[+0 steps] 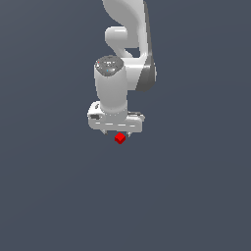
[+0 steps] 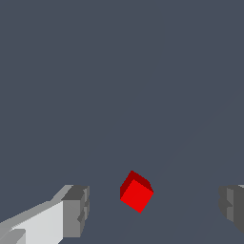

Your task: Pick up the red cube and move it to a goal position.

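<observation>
A small red cube (image 2: pixel 137 192) lies on the plain grey worktop (image 2: pixel 119 71), turned at an angle, between the two spread fingers (image 2: pixel 76 211) of the white hand (image 1: pixel 117 133), which hangs released just above it, so grasping, lifting and carrying to the goal all appear left to do.

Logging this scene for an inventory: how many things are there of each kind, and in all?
Red cube: 1
Gripper: 1
Total: 2
</observation>
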You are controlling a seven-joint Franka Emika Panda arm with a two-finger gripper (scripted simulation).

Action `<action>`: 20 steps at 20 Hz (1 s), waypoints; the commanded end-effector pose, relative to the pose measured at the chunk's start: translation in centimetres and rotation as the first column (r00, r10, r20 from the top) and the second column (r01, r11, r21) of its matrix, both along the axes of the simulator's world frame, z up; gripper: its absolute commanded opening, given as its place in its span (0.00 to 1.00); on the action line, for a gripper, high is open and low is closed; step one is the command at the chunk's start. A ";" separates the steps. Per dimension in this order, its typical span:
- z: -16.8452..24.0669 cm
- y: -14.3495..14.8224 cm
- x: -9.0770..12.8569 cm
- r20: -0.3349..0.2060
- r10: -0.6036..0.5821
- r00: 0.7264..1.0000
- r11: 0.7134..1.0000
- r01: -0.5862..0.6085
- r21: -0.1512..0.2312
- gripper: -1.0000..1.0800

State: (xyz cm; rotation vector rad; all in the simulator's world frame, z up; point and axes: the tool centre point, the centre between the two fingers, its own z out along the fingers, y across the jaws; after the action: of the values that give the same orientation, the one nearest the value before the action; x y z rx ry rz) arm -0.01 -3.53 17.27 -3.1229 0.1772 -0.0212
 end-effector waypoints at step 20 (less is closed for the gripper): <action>-12.5 0.0 -6.2 -0.011 -0.462 0.887 0.887 0.462 -0.013 0.96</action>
State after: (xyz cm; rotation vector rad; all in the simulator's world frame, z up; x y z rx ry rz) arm -5.85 -3.59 5.52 -3.0185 0.8691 -0.0041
